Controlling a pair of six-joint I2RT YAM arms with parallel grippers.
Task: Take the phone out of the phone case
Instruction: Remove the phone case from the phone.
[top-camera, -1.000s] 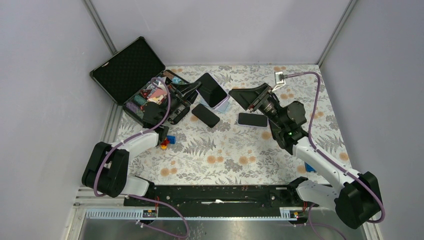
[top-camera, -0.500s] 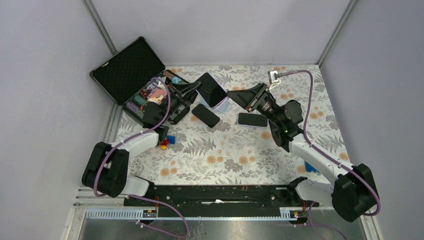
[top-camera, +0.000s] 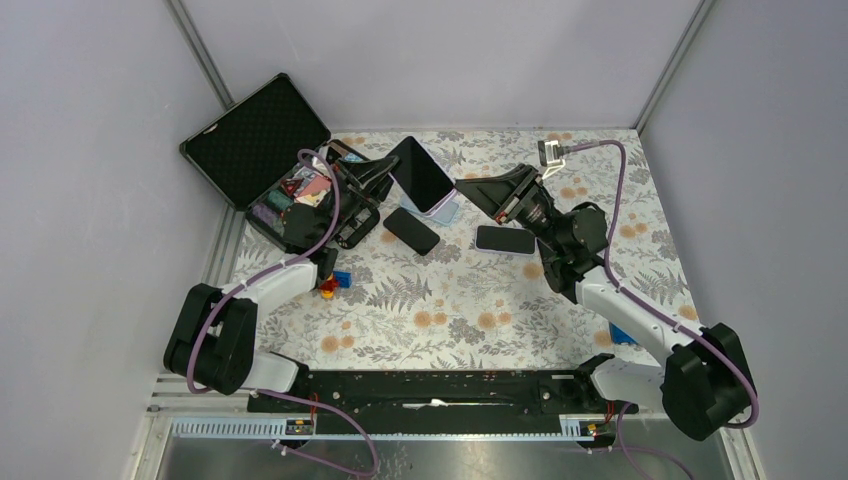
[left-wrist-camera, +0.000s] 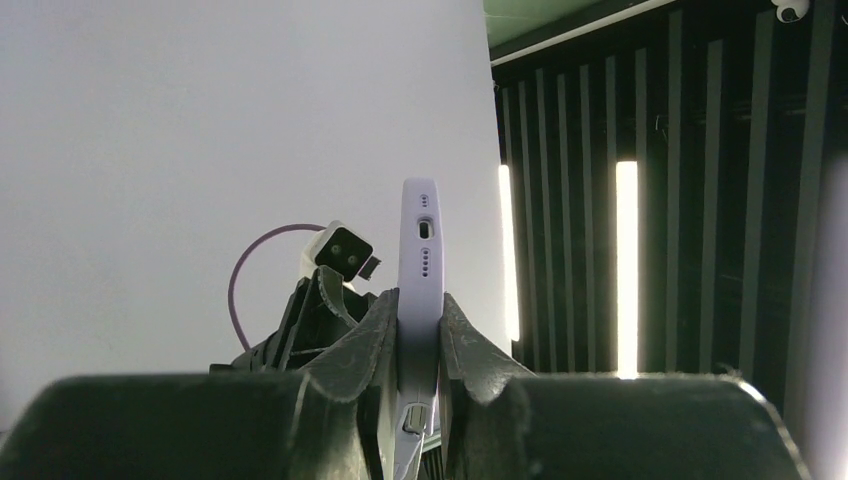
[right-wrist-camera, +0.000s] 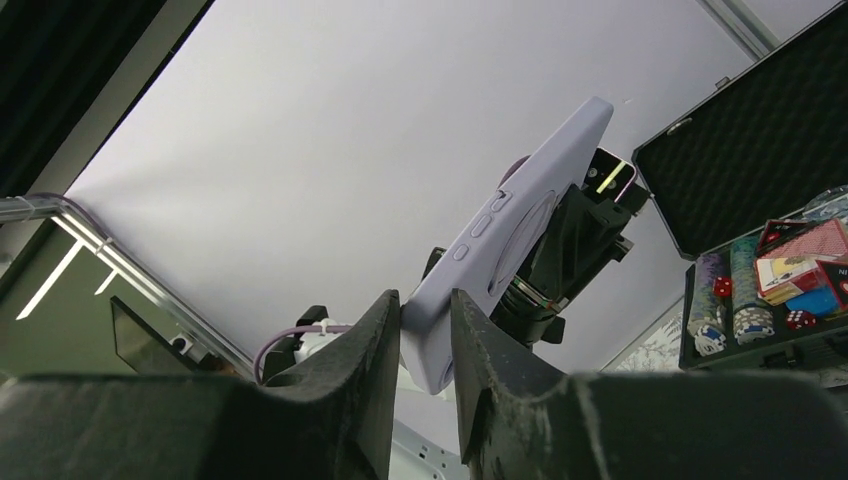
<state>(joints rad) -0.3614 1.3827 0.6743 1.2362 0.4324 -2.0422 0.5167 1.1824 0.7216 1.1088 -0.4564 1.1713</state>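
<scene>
A phone (top-camera: 420, 172) with a black screen sits in a lilac phone case (top-camera: 437, 210) and is held tilted above the table at the back middle. My left gripper (top-camera: 391, 178) is shut on the case's left side. In the left wrist view the case (left-wrist-camera: 420, 250) stands edge-on between the fingers of that gripper (left-wrist-camera: 420, 305). My right gripper (top-camera: 462, 192) comes in from the right. In the right wrist view the right gripper (right-wrist-camera: 425, 305) has its part-open fingers around the case's (right-wrist-camera: 520, 225) lower corner.
A bare black phone (top-camera: 411, 230) and another cased phone (top-camera: 505, 239) lie on the floral cloth below. An open black box (top-camera: 290, 190) of cards, chips and dice stands at the back left. Small coloured blocks (top-camera: 335, 283) lie near the left arm.
My right gripper has turned slightly at the lilac case and its fingers have partly closed around the corner. The left gripper has lifted and tilted the phone slightly.
</scene>
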